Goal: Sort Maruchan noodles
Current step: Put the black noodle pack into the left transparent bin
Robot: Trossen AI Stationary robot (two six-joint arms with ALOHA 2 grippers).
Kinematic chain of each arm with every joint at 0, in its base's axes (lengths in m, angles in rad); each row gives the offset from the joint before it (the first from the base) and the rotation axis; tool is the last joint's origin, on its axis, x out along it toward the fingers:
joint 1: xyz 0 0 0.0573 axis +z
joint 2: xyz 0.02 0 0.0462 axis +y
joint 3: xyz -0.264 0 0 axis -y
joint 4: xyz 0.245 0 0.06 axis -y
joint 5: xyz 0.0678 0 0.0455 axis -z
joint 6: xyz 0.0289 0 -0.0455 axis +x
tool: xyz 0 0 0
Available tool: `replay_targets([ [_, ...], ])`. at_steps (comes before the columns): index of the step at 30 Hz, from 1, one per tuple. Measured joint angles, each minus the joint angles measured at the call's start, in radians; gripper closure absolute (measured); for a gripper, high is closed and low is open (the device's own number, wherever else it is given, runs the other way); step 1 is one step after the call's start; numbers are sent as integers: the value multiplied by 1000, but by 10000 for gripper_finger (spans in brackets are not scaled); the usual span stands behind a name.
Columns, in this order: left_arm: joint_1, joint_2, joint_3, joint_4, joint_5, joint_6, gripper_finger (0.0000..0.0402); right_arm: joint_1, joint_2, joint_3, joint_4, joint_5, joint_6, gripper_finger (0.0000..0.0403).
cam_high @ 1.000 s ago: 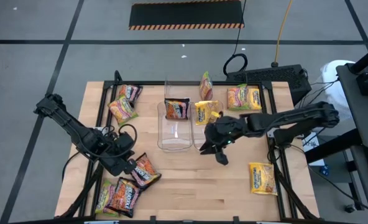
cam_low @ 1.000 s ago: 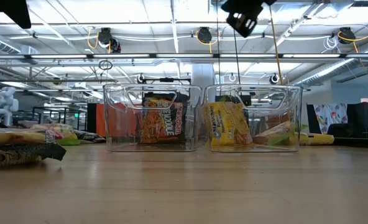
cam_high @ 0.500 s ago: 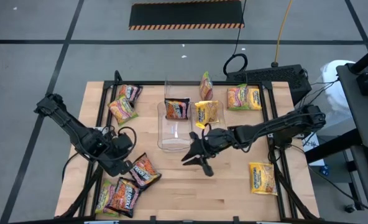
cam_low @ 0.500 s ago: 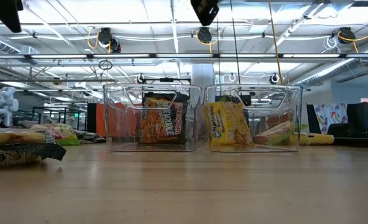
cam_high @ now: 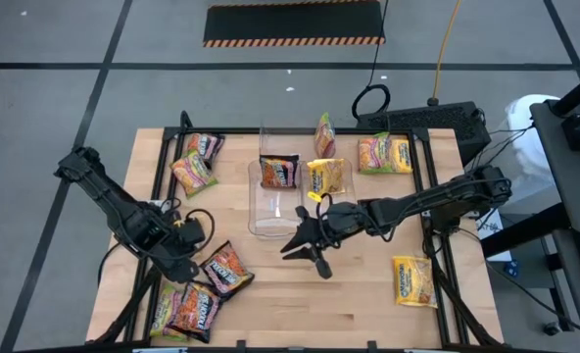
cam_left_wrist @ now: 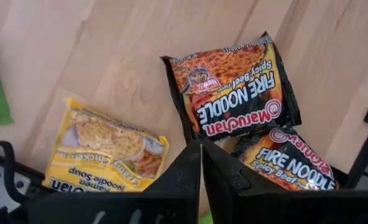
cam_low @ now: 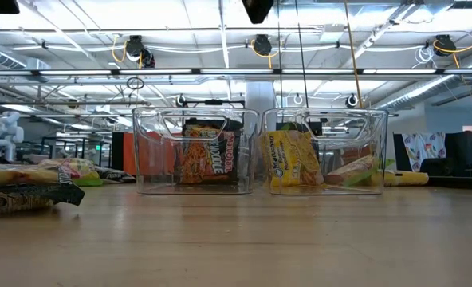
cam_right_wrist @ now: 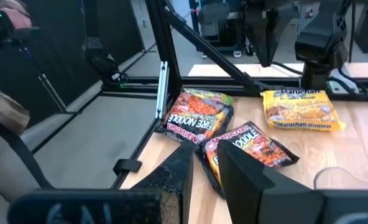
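Left pincer (cam_left_wrist: 201, 163), tips nearly touching, holds nothing above dark Fire Noodle packet (cam_left_wrist: 232, 93). Right pincer (cam_high: 307, 248), narrowly parted & empty, hangs by clear bin (cam_high: 275, 208), mid table (cam_high: 359, 304).

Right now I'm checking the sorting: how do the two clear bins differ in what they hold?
The left bin holds a dark Fire Noodle packet; the right bin holds a yellow packet. In the low view the dark packet stands nearly upright, while the yellow one leans. Both bins are clear, side by side, each showing one packet.
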Motion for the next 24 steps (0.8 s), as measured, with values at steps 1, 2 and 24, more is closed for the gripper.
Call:
replay_targets([
  [1, 2, 0, 0, 1, 0, 4, 377, 0, 0, 0, 1, 0, 0, 335],
  [2, 3, 0, 0, 3, 0, 5, 377, 0, 0, 0, 1, 0, 0, 335],
  [24, 7, 81, -177, 379, 31, -8, 399, 0, 0, 0, -19, -1, -55, 335],
])
